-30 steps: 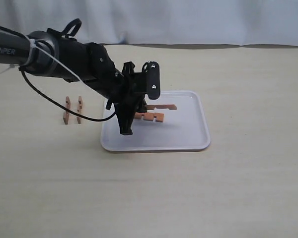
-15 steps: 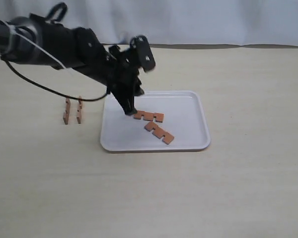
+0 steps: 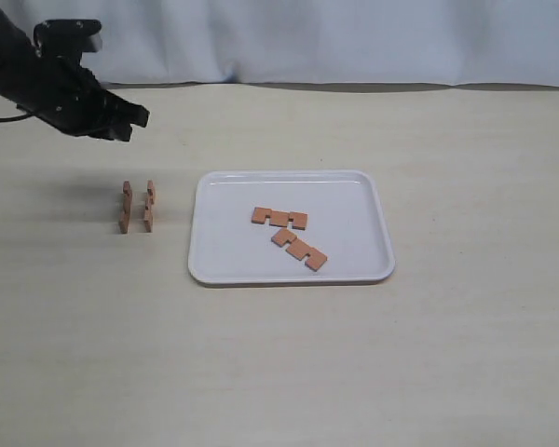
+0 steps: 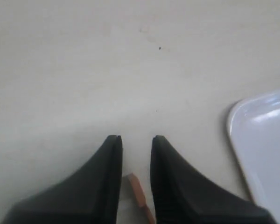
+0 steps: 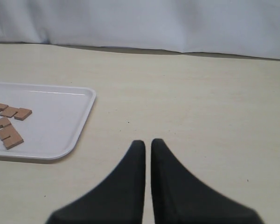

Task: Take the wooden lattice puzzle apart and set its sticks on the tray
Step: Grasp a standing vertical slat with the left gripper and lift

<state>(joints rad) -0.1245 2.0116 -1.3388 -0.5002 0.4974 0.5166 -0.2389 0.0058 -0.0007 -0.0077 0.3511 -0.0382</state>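
The tray (image 3: pixel 354 200) looks like smooth white plastic with a soft gloss that catches light near its rim, while the sticks (image 3: pixel 279 218) are reddish-brown wood, flat-faced and matt. The table (image 3: pixel 373 372) is a pale beige matt surface with a faint fine grain, and the backdrop (image 3: pixel 354 37) is white cloth hanging in soft folds. The left gripper (image 4: pixel 136 138) and right gripper (image 5: pixel 145 141) have smooth matt black fingers, plastic by the look.

Beige table (image 3: pixel 466 354): 1 white tray (image 3: pixel 354 209); 2 sticks (image 3: pixel 125 207) on edge, side by side, beside tray.
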